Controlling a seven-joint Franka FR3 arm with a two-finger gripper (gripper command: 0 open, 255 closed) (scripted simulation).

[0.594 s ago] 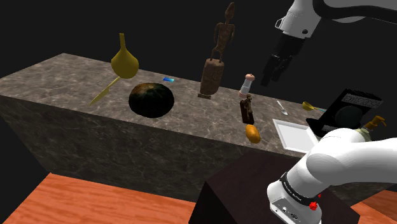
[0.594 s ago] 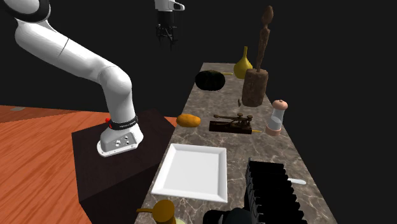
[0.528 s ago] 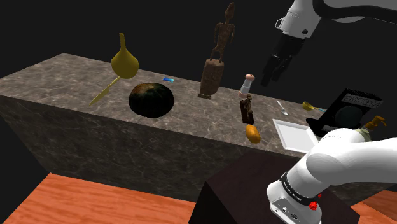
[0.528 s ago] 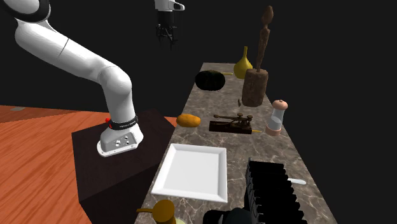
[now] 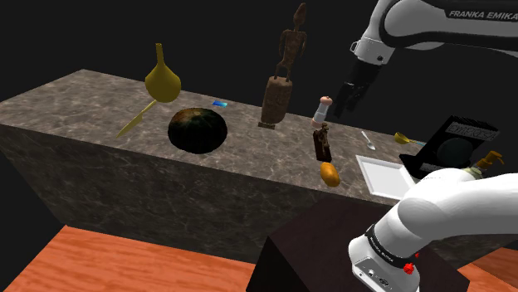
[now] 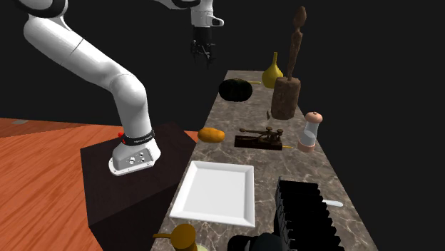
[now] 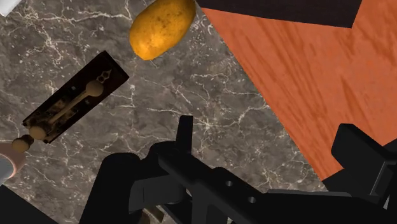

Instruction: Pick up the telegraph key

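The pick-up was not yet begun: the telegraph key (image 5: 323,143) lay untouched on the stone counter (image 5: 91,98), between a potato (image 5: 330,173) nearer and a small jar (image 5: 324,108) farther. The gripper (image 5: 345,103) hung well above it, and I could not tell whether it was open or closed. Farther right, the white tray (image 5: 382,176) held nothing.

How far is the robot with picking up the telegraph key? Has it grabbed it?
Done: nothing yet; the telegraph key lies on the marble counter beside the orange lump. In hand: the gripper hangs high above the counter's edge, carrying nothing. Left: come down over the key, grip it, lift it.
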